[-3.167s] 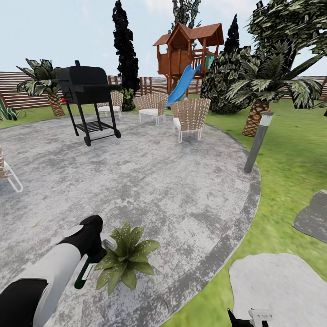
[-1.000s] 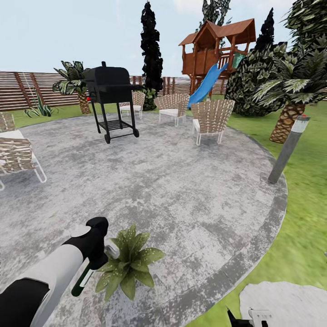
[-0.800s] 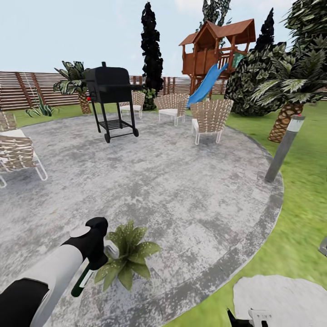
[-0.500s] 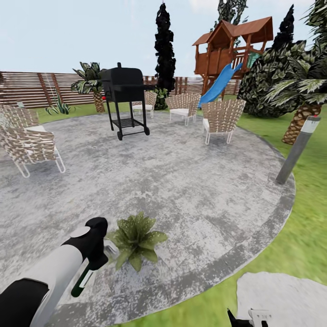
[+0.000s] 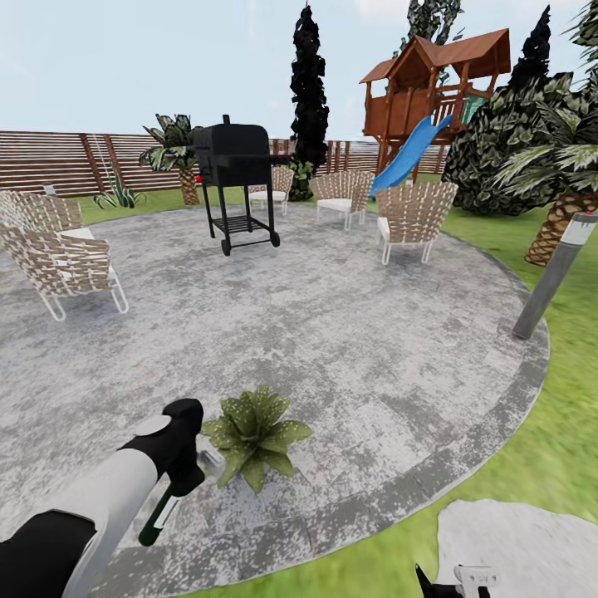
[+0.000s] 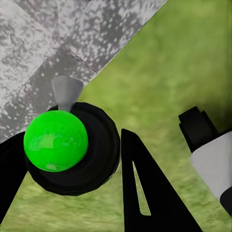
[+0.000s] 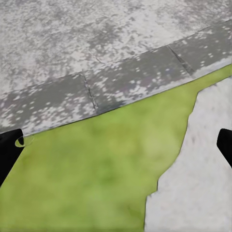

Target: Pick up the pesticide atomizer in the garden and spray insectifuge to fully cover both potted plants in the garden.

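My left gripper [image 5: 178,475] is shut on the pesticide atomizer [image 5: 157,520], a dark green bottle with a white label. It hangs slanted over the grey patio, its pale spray head [image 5: 208,462] pointing at a potted plant [image 5: 254,431] just to its right. That plant is a low rosette of pointed green leaves standing on the paving. In the left wrist view the atomizer [image 6: 56,140] appears end-on as a bright green round between black fingers [image 6: 143,193]. My right gripper [image 5: 455,580] sits at the bottom edge, and it [image 7: 116,145] is open over the lawn.
The round paved patio [image 5: 332,332] holds a black grill [image 5: 237,178], wicker chairs [image 5: 65,257] at left and several more [image 5: 413,218] at the back. A grey post [image 5: 551,278] stands at the patio's right edge. A pale stepping stone [image 5: 523,548] lies in the grass.
The whole picture has slid right, so the camera has turned left. The plant now lies a little farther from my left gripper, which still holds the atomizer.
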Controlling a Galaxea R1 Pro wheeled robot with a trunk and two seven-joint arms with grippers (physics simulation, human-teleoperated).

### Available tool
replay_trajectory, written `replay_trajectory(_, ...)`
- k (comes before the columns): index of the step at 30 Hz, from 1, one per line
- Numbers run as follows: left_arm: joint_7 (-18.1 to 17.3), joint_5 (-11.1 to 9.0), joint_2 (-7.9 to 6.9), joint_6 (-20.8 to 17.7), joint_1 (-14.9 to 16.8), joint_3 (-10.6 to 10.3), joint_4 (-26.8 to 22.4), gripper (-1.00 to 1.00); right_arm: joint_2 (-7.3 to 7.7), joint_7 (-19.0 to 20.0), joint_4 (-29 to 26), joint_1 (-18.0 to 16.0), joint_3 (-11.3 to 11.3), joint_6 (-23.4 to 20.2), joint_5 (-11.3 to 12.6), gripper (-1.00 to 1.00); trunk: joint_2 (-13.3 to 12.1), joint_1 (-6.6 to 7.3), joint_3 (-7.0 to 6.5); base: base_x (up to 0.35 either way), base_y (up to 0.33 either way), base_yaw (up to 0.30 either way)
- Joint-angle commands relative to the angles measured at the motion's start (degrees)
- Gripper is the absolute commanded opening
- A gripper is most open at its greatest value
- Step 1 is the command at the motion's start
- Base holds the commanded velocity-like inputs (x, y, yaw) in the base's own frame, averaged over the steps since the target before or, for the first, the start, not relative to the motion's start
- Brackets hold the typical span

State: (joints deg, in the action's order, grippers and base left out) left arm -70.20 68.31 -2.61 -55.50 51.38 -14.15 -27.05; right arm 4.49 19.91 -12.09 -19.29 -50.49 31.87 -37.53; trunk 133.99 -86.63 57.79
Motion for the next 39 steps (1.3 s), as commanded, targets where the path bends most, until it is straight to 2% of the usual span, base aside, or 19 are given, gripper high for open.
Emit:
replay_trajectory(1, -0.5, 0.4, 0.02, -0.4, 0.0, -0.3, -0.1, -1.00, -0.01, 0.5, 0.0, 0.0, -0.5, 0.1, -0.1, 1.00, 0.0, 0.01, 0.05, 0.000, 0.000, 0.000)
replay_trajectory(4, -0.4, 0.5, -0.53, -0.4, 0.0, -0.3, -0.1, -1.00, -0.01, 0.5, 0.0, 0.0, -0.5, 0.1, -0.1, 1.00, 0.0, 0.01, 0.05, 0.000, 0.000, 0.000)
replay_trajectory(11, 0.6, 0.5, -3.07, -0.3, 0.0, 0.2, 0.2, -1.00, 0.01, 0.5, 0.0, 0.0, -0.5, 0.1, -0.1, 1.00, 0.0, 0.01, 0.05, 0.000, 0.000, 0.000)
replay_trajectory(18, 0.9, 0.2, -2.68, -0.3, 0.0, 0.1, -0.1, -1.00, 0.02, 0.5, 0.0, 0.0, -0.5, 0.1, -0.1, 1.00, 0.0, 0.01, 0.05, 0.010, -0.010, 0.000)
replay_trajectory(24, 0.9, 0.1, -2.41, -0.3, 0.0, 0.1, -0.1, -1.00, -0.01, 0.5, 0.0, 0.0, -0.5, 0.1, -0.1, 1.00, 0.0, 0.01, 0.05, 0.117, -0.205, 0.017)
replay_trajectory(39, 0.9, 0.1, -2.08, -0.3, 0.0, 0.3, -0.4, -1.00, 0.06, 0.5, 0.0, 0.0, -0.5, 0.1, -0.1, 1.00, 0.0, 0.01, 0.05, 0.006, -0.261, 0.217)
